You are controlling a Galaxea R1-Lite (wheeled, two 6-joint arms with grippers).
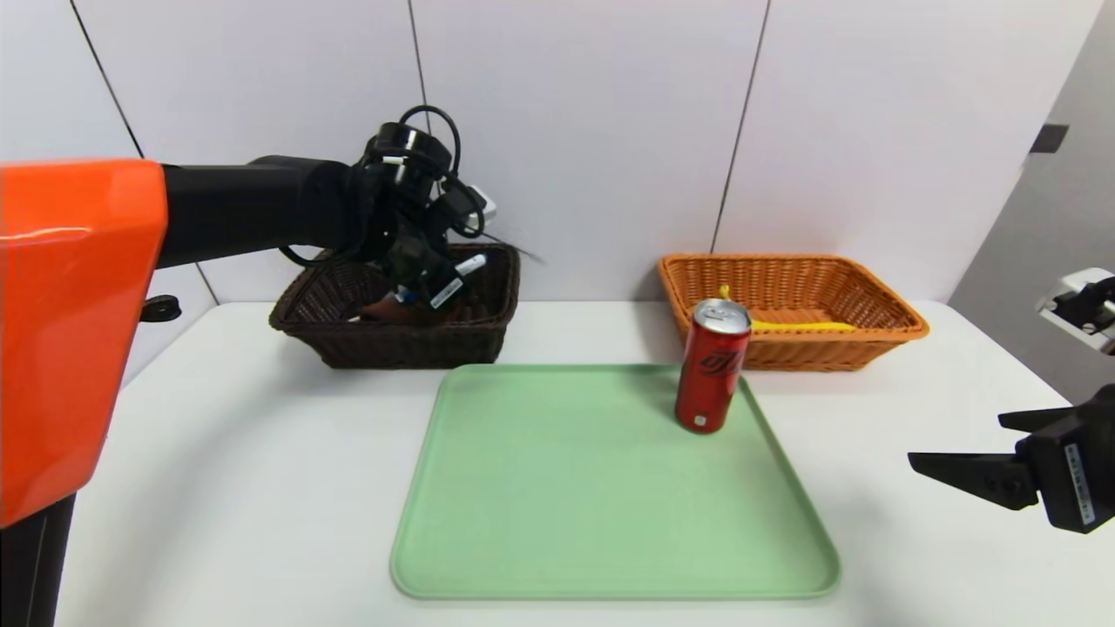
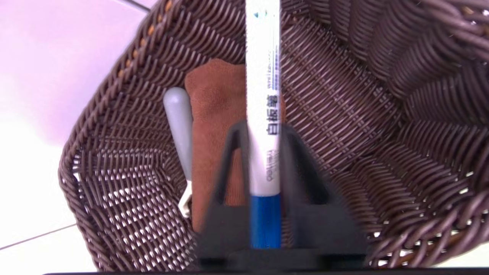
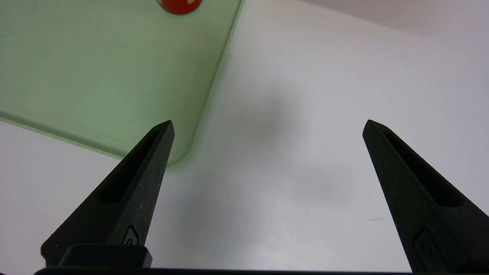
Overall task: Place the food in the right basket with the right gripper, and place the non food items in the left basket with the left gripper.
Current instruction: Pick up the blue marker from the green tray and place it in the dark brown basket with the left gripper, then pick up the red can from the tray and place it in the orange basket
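One white marker (image 2: pixel 263 76): pinched by the left gripper (image 2: pixel 264 128), inside the dark basket (image 1: pixel 392 347)!
Right gripper (image 3: pixel 268 121): wide open, empty, beside the tray (image 1: pixel 610 488).

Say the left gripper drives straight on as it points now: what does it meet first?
Likely the rolled brown cloth in the dark brown wicker basket, below the left gripper and its marker. Depth unclear; the cloth's edge is close, so maybe the basket floor.
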